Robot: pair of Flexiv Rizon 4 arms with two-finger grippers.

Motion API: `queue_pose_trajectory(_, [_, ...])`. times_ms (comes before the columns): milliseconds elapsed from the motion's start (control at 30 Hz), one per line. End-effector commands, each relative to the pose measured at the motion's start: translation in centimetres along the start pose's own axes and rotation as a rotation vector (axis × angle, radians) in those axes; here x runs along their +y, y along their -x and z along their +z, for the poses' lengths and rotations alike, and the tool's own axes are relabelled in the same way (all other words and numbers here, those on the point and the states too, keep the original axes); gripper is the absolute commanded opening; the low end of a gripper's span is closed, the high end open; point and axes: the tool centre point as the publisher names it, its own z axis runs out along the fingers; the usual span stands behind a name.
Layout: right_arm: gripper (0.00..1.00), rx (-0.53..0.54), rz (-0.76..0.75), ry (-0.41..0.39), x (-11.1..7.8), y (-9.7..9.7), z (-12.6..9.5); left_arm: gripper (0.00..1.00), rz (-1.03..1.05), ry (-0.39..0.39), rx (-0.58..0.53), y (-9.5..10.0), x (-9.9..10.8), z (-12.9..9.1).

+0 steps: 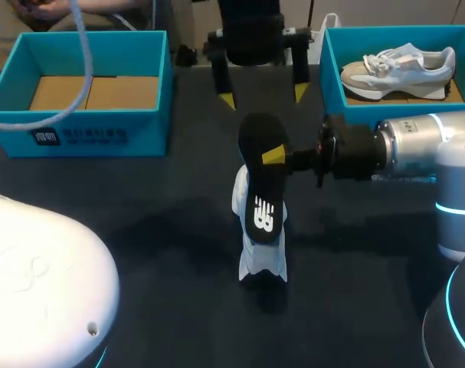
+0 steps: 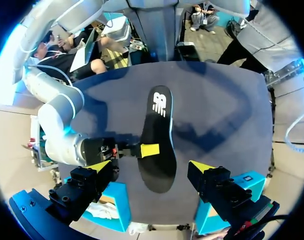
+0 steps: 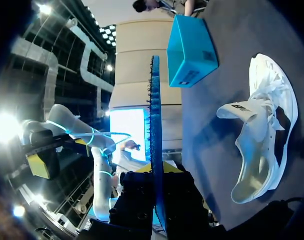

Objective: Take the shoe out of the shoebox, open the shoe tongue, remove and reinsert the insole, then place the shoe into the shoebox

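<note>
My right gripper [image 1: 276, 157] pinches the insole [image 1: 261, 180] by its edge, shoe [image 1: 263, 261] at 6 o'clock, left gripper [image 1: 263, 96] wide; insole may pivot, missing the opening.

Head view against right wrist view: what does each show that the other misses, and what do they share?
Head view only: the right shoebox with a second shoe inside.
Right wrist view only: the tongue of the white shoe lifted off its open mouth, and the insole seen edge-on.
Both: the right gripper shut on the insole, the open left gripper, the white shoe, and the left shoebox.
</note>
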Motion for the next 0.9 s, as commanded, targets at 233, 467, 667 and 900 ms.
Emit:
queue_pose_trajectory(233, [0.0, -0.005, 0.001, 0.0, 0.11, -0.01, 0.03, 1.0, -0.007, 0.004, 0.145, 0.31, 0.16, -0.19])
queue_pose_trajectory(467, [0.0, -0.007, 0.0, -0.002, 0.17, -0.06, -0.06, 1.0, -0.012, 0.009, 0.133, 0.23, 0.23, -0.11])
queue_pose_trajectory(667, [0.0, -0.008, -0.002, -0.004, 0.21, -0.16, -0.13, 1.0, -0.02, 0.011, 0.128, 0.2, 0.31, -0.06])
queue_pose_trajectory(900, [0.0, -0.006, 0.002, -0.005, 0.09, -0.16, -0.07, 1.0, -0.022, 0.017, 0.106, -0.06, 0.44, 0.1])
